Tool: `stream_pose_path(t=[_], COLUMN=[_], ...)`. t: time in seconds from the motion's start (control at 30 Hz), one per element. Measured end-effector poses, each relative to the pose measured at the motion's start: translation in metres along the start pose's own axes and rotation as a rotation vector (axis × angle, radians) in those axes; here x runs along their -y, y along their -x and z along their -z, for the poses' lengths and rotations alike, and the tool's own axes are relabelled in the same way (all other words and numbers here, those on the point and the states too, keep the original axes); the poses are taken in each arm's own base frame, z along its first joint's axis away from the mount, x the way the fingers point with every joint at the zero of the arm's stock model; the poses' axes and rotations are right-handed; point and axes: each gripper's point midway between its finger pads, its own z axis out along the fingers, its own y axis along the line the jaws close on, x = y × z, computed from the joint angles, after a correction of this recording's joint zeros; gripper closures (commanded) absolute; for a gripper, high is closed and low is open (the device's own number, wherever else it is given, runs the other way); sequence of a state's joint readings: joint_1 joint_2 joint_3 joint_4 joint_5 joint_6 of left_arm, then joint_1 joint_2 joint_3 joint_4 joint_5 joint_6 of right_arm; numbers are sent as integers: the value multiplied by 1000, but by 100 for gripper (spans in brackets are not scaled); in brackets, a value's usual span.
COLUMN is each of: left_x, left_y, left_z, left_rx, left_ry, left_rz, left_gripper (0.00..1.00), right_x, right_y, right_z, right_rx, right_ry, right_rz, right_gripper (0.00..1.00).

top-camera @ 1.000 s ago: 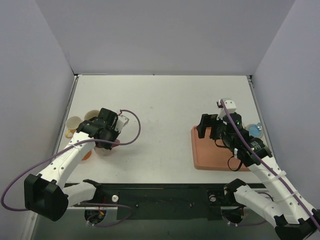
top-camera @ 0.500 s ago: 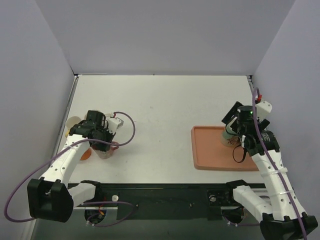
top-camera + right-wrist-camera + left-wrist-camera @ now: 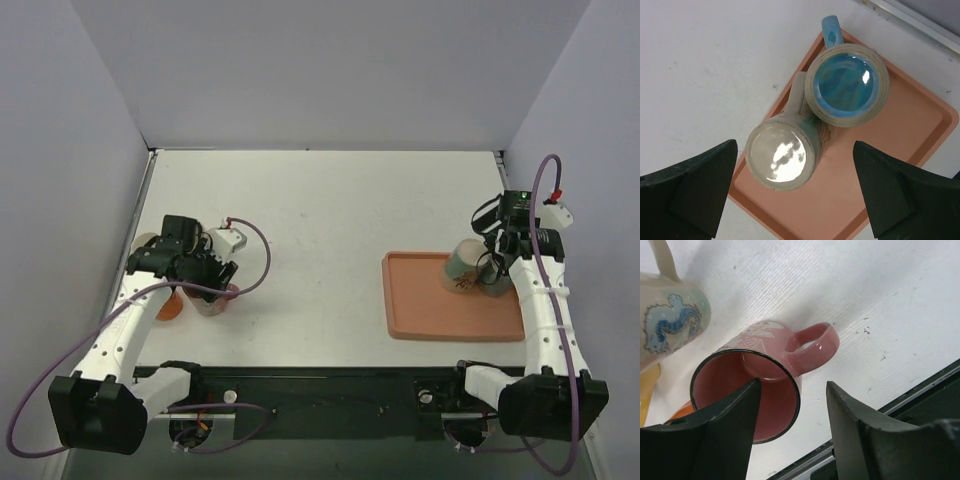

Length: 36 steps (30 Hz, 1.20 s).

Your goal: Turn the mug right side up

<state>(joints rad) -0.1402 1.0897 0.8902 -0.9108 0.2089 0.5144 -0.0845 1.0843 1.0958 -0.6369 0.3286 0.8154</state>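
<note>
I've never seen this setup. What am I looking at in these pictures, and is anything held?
Two robot arms are bolted to a table. The wide picture looks down from above; the other two come from a camera on each wrist. The left arm hangs over a pink mug, open jaws either side of its rim, beside a cream mug. The right arm, jaws open, hovers over a blue mug and a pale mug on an orange tray. Nothing is gripped.

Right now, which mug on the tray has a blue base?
The blue-handled mug, beside the cream mug, whose upturned base is pale grey; both stand on the orange tray.
</note>
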Motion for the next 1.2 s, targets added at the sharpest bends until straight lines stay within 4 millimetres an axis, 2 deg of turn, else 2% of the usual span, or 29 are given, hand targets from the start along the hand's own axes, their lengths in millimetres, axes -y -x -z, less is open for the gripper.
stream_pose_path(t=[0.2, 0.33, 0.4, 0.43, 0.63, 0.8, 0.87, 1.07, 1.2], left_x=[4, 4, 7, 9, 19, 21, 21, 20, 22], left_y=[39, 77, 91, 98, 113, 120, 123, 128, 130], left_z=[37, 68, 79, 85, 94, 95, 95, 91, 91], left_rx=[121, 268, 334, 368, 451, 479, 489, 495, 500], left_ry=[-43, -39, -42, -49, -96, -115, -120, -134, -145], left_rz=[-65, -81, -84, -83, -65, -56, -58, -51, -47], left_gripper=[33, 33, 33, 33, 32, 32, 33, 33, 33], right_x=[-2, -8, -9, -10, -19, -29, -35, -55, -51], right_y=[-24, -39, -44, -46, -53, -69, -79, -106, -107], right_z=[-34, -44, -47, -48, -46, -34, -27, -5, -4], right_rx=[-142, -214, -240, -249, -277, -282, -294, -345, -375], right_ry=[-64, -63, -62, -59, -19, 48, 78, 172, 168], right_rz=[30, 49, 54, 56, 54, 86, 104, 144, 135], right_gripper=[15, 18, 21, 26, 40, 42, 41, 22, 10])
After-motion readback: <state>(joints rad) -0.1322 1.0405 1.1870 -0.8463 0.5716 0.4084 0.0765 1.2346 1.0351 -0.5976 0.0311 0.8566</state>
